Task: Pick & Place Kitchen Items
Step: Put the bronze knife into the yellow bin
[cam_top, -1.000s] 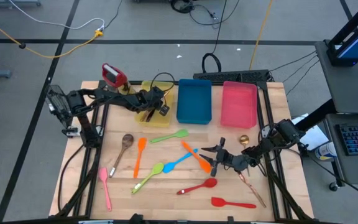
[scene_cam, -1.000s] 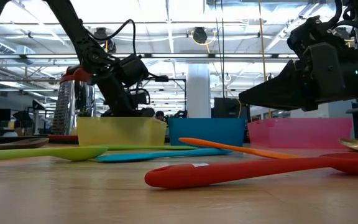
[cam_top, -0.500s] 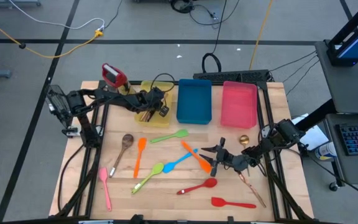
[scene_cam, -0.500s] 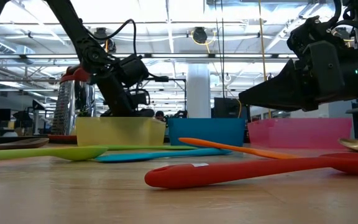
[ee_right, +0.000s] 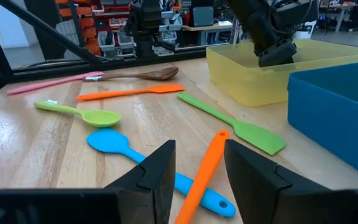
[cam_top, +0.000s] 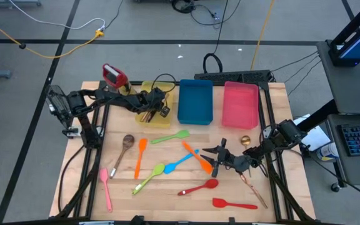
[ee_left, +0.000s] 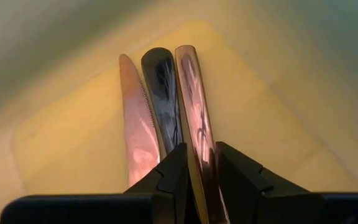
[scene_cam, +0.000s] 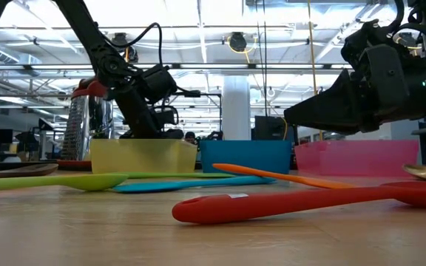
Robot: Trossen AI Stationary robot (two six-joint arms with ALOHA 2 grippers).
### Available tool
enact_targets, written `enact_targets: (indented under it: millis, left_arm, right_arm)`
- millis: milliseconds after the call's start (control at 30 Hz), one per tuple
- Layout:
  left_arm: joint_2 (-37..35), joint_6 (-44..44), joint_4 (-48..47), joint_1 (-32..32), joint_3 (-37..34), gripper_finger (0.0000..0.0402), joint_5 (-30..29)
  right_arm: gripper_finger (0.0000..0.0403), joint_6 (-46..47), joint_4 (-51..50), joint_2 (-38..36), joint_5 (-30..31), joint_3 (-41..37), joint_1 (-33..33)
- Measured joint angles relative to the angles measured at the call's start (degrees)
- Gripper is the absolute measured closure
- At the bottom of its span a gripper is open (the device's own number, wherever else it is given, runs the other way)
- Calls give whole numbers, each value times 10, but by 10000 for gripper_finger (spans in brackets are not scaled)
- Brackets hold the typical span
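Wooden counter point(cam_top: 167, 200), roughly 10 utensils loose, mostly unsorted. 3 metal utensils point(ee_left: 160, 93) done, flat in yellow tray point(ee_left: 278, 124), long axes parallel, tips away from left gripper point(ee_left: 201, 180); jaws narrow astride 1 handle, grip unclear. Right gripper point(ee_right: 194, 168) low, jaws partly open, empty, near orange spatula point(ee_right: 207, 162), axis diagonal on counter.

Left gripper point(ee_left: 196, 167) fingers narrowly parted; right gripper point(ee_right: 194, 163) partly open.
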Motion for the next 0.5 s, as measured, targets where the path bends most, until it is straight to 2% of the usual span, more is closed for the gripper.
enact_targets:
  millis: [500]
  left_arm:
    - [-1,10,28,-5,0,314,-1]
  right_arm:
    - [273,0,0,0,0,0,0]
